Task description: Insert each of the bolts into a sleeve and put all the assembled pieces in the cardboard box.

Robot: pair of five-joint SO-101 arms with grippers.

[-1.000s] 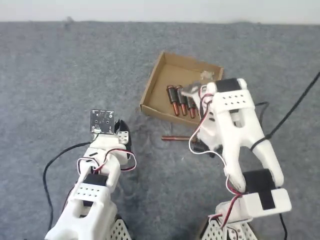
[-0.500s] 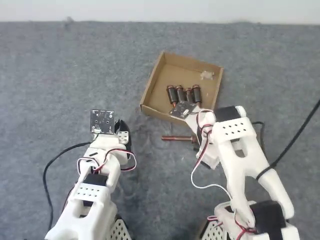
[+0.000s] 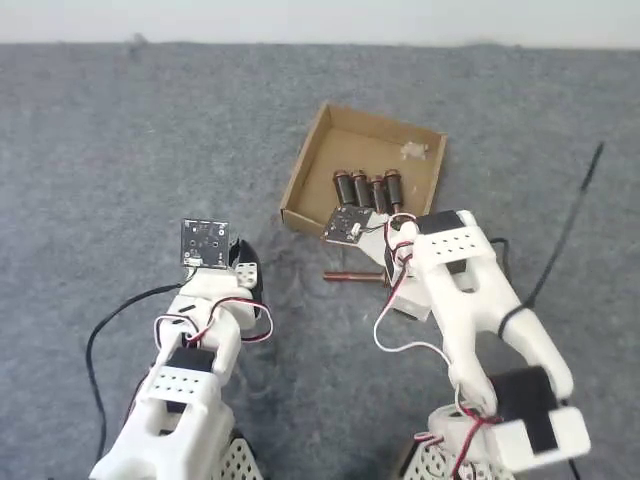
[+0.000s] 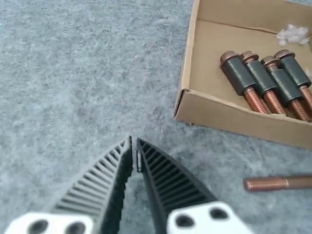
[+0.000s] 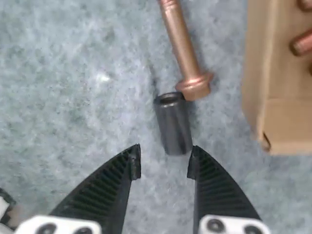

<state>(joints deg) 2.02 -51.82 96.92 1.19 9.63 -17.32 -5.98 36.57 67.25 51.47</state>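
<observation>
Right gripper (image 5: 164, 157): spread, empty, tips flanking end of loose sleeve (image 5: 173, 124).
Sleeve: against head of bare bolt (image 3: 350, 276), 6 o'clock of cardboard box (image 3: 298, 178).
Left gripper (image 4: 134, 146): clenched, empty.
Risk: closing finger nudges bolt, sleeve rolls away.

Soft, even light falls from above across the grey table (image 3: 120, 120), bright and with no hard glare. Shadows are faint: a dim smudge under each arm in the high view, and a thin dark edge beside the sleeve (image 5: 174, 124) and the loose bolt (image 5: 181, 44). The bolt's copper shank carries a mild sheen. The cardboard box (image 3: 298, 175) slightly shades its own floor along one wall.
</observation>
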